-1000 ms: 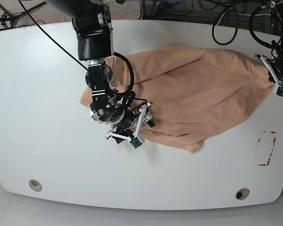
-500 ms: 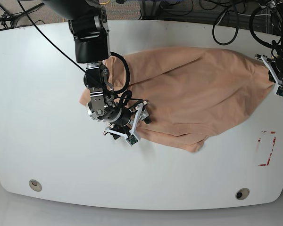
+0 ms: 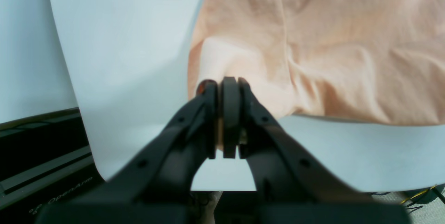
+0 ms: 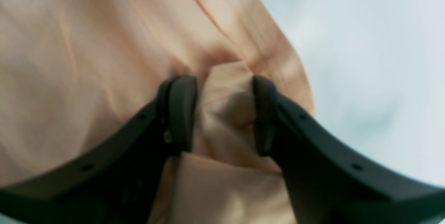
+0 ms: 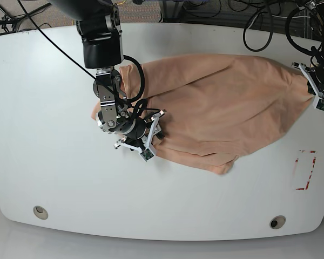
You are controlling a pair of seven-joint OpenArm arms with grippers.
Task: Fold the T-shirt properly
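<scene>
"OpenArm" is printed on the dark housing [image 3: 45, 192] beneath the left gripper [image 3: 227, 119], whose jaws are clamped onto a corner of the T-shirt [image 5: 227, 102] near the tabletop's [image 5: 43, 135] right edge. The peach T-shirt lies crumpled across the tabletop's middle. The right gripper [image 4: 222, 113] has its jaws parted around a bunched fold. Bare tabletop runs along the left and near edges.

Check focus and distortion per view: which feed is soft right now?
Right wrist view: soft all over, the right gripper and the T-shirt fold between its fingers blurred. Left wrist view: the left gripper is soft up close, the cloth behind sharper. Base view: sharp, evenly lit, but the table edges bow from wide-angle distortion.
</scene>
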